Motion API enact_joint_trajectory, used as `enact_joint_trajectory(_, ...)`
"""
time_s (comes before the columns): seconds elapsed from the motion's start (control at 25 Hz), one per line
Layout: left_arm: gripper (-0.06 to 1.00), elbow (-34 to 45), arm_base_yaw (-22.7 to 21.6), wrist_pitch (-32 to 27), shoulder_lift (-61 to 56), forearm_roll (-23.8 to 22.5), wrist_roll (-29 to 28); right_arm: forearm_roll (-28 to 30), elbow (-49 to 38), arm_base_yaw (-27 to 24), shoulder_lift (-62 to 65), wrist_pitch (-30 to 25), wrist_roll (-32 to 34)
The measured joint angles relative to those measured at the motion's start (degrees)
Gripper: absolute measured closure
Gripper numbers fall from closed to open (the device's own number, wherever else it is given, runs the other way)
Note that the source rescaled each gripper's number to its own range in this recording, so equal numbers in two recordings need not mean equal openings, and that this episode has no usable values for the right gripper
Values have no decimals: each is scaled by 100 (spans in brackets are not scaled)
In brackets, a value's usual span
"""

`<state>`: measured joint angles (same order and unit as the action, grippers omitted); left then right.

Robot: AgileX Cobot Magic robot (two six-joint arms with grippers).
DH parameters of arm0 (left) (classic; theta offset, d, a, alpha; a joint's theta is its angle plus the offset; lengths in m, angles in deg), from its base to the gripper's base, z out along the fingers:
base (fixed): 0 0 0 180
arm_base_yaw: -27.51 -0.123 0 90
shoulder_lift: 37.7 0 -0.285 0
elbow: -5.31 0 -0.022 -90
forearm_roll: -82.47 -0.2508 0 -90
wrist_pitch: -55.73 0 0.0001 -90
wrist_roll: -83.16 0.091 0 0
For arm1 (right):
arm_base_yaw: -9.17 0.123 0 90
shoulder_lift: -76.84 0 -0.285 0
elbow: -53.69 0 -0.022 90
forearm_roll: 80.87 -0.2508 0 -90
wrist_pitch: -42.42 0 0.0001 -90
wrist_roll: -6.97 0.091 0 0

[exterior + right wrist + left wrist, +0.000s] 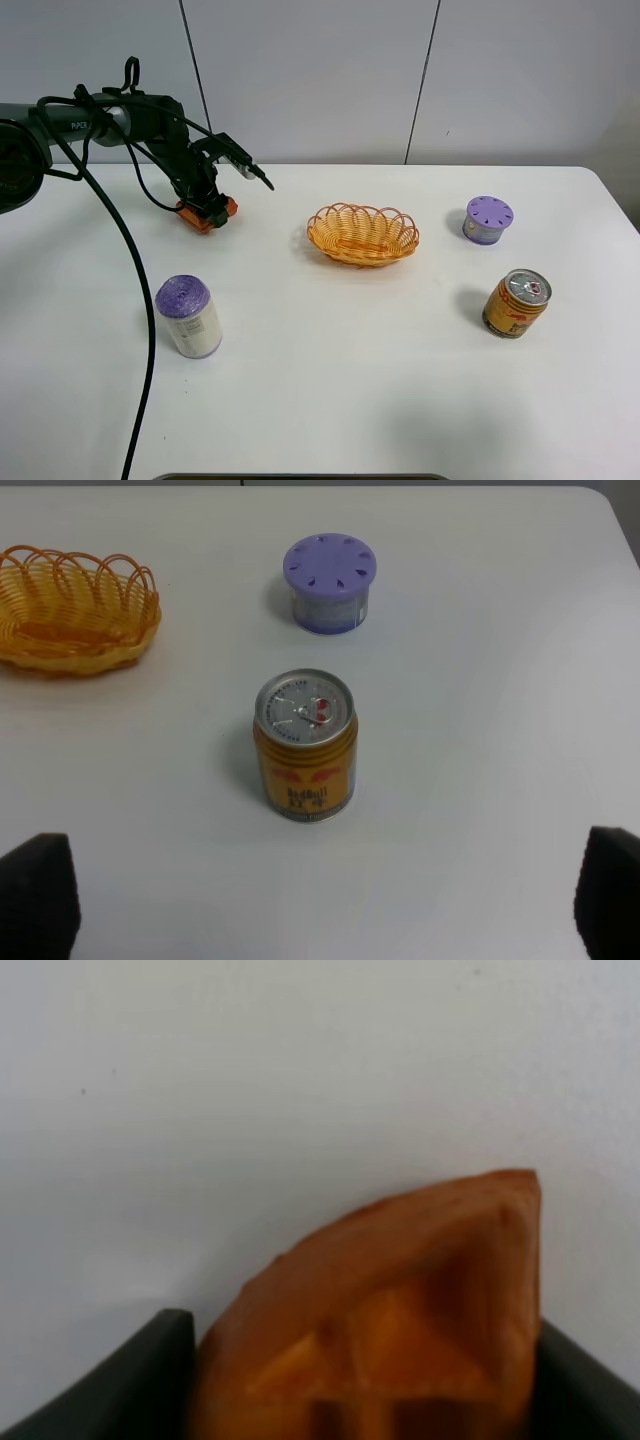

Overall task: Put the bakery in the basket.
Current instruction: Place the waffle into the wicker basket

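The bakery (205,216), an orange-brown waffle wedge, sits at the table's left, low at the surface. My left gripper (208,207) comes down on it from above. In the left wrist view the bakery (400,1310) fills the space between the two dark fingers (130,1385), which touch it on both sides. The basket (362,233), oval orange-yellow wicker, stands empty at the table's middle, to the right of the bakery; its edge shows in the right wrist view (70,610). My right gripper (325,900) is open and empty, out of the exterior high view.
A white roll with a purple top (187,316) stands at front left. A purple-lidded jar (487,219) and a gold drink can (516,302) stand at the right, also in the right wrist view: jar (329,584), can (304,745). A black cable (140,290) trails over the table's left.
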<state>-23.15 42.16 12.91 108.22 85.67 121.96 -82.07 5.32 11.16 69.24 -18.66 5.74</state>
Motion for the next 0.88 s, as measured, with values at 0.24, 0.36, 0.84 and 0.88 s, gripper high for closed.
enact_joint_trajectory(0.24,92,0,11,-13,-276,-1,-516,0,0,0,0,0,0)
enact_joint_trajectory(0.36,92,0,67,-25,-614,-1,-733,0,0,0,0,0,0)
enact_joint_trajectory(0.84,92,0,956,3,-1888,-1,-1881,0,0,0,0,0,0)
enact_joint_trajectory(0.88,92,0,1072,43,-1948,0,-1998,0,0,0,0,0,0)
